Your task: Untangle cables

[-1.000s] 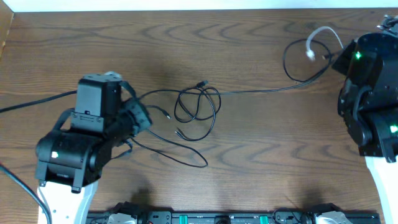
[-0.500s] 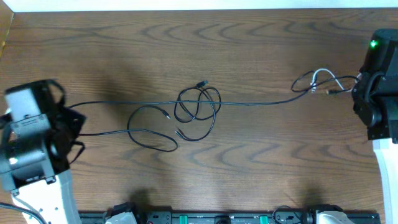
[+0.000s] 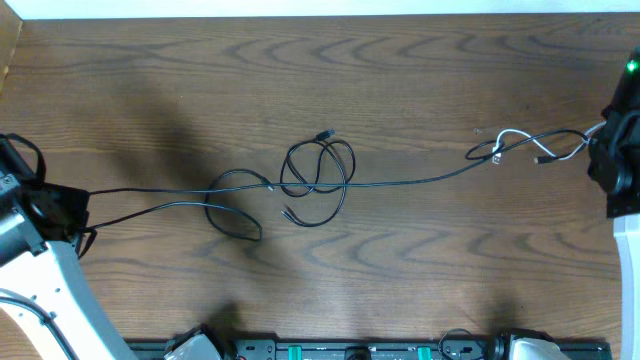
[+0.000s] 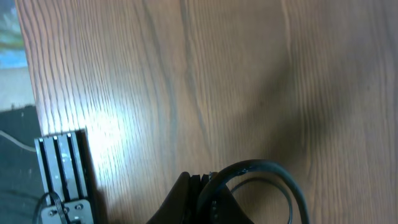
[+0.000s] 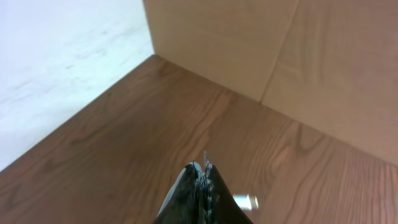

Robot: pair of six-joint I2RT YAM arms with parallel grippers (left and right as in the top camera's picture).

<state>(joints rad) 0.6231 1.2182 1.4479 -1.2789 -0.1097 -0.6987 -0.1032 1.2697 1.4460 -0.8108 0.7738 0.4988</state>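
Left hand (image 3: pixel 75 205) clenched on black cables (image 3: pixel 420 180), right hand (image 3: pixel 597 147) likewise (white cable (image 3: pixel 515 134) beside it); stretching step; next, loosen knot (image 3: pixel 318 185) between hands.

I read the desk (image 3: pixel 400 80) as dark brown wood with wavy, darker grain lines; the black cables (image 3: pixel 320 170) run thin across its middle; the white cable (image 3: pixel 515 135) shows pale against the brown at the right; my left hand (image 4: pixel 200 186) is black; my right hand (image 5: pixel 204 174) is black too; the right arm (image 3: pixel 620 160) is black with a green light (image 3: pixel 631 67); the left arm (image 3: pixel 60 290) is white on its near link; the wall panel (image 5: pixel 280 56) behind is pale tan.
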